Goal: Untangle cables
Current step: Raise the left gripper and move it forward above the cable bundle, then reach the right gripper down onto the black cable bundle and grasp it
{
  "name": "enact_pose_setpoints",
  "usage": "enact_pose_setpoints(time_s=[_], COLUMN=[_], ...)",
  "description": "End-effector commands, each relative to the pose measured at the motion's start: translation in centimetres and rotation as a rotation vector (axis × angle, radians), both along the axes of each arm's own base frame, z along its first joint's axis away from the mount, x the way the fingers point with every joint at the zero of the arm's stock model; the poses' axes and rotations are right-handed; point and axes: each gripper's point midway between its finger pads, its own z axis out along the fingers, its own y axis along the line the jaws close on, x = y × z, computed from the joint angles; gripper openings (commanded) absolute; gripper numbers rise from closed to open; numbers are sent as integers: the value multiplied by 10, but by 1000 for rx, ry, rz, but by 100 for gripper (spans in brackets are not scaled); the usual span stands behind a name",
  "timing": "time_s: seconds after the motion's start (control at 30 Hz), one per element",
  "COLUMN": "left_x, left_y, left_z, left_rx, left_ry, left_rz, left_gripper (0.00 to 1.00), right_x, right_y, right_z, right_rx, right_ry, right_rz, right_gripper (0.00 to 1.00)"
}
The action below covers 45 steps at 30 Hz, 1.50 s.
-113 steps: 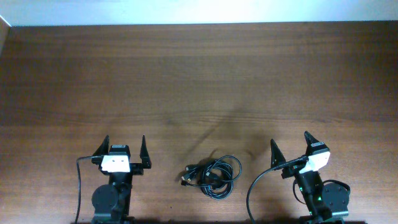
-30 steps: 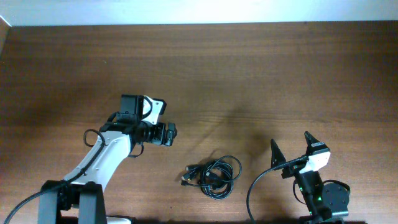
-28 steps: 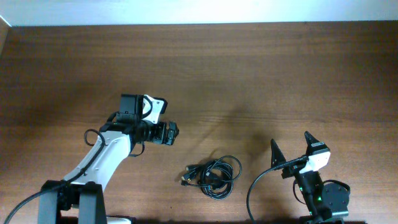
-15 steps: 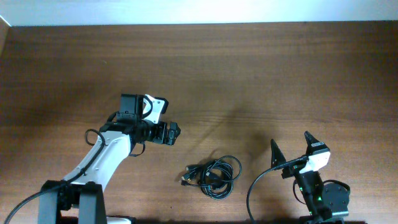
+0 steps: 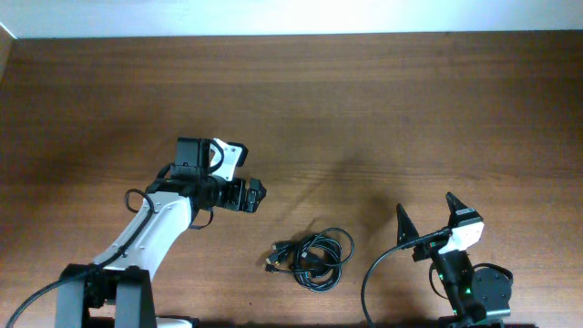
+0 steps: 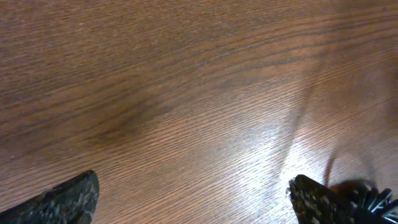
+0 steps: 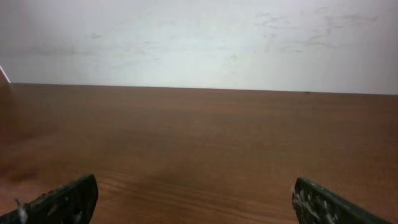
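The cables [image 5: 312,255] lie in one tangled black bundle of loops on the wooden table [image 5: 364,109], near its front edge, with small plug ends on the bundle's left side. My left gripper [image 5: 251,194] hovers up and to the left of the bundle, apart from it. In the left wrist view this gripper [image 6: 193,202] is open, with only bare wood between its fingertips [image 6: 68,199]. My right gripper [image 5: 427,211] stands open at the front right, to the right of the bundle. The right wrist view shows its gripper [image 7: 196,202] open over bare wood; no cables show there.
A thick black wire [image 5: 373,273] curves from the right gripper toward the bundle's right side. The left arm [image 5: 150,228] stretches diagonally from the front left. A white wall [image 7: 199,37] rises behind the table's far edge.
Over the last second my left gripper has crept slightly right toward the cables. Before that the left arm rose from its rest pose. The right arm and the cables have not moved.
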Motion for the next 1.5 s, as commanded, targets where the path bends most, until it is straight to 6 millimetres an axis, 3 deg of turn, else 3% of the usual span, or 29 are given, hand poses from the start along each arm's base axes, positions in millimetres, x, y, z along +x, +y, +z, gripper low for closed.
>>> enact_pose_setpoints(time_s=[0.0,0.57,0.83,0.93,1.0,1.13,1.27,1.33,1.37,1.47], left_x=[5,3,5,5,5,5,4,4,4,3], left_y=[-6,-38,-38,-39,-39,-40,-41,-41,-41,-41], left_z=[5,28,29,29,29,30,31,31,31,30], left_rx=[-24,-220,-221,-222,-222,-230,-237,-237,-237,-237], left_ry=[-15,-51,-66,-65,-65,-65,-64,-64,-62,-60], left_rz=[-22,-121,-130,-129,-130,-134,-138,-137,-137,-137], left_gripper=[99,99,99,99,99,99,99,99,99,99], right_x=[0,0,2,-1,-9,-48,-56,-56,-59,-51], right_y=[-1,-1,-8,1,2,3,6,10,12,25], right_z=[-2,-2,-2,31,43,79,105,107,100,91], right_rx=[6,6,0,86,191,177,164,158,149,172], right_ry=[6,6,3,-95,-11,151,353,498,699,827], right_rz=[-9,-9,-49,7,7,20,20,32,25,83], right_gripper=[99,99,99,99,99,99,99,99,99,99])
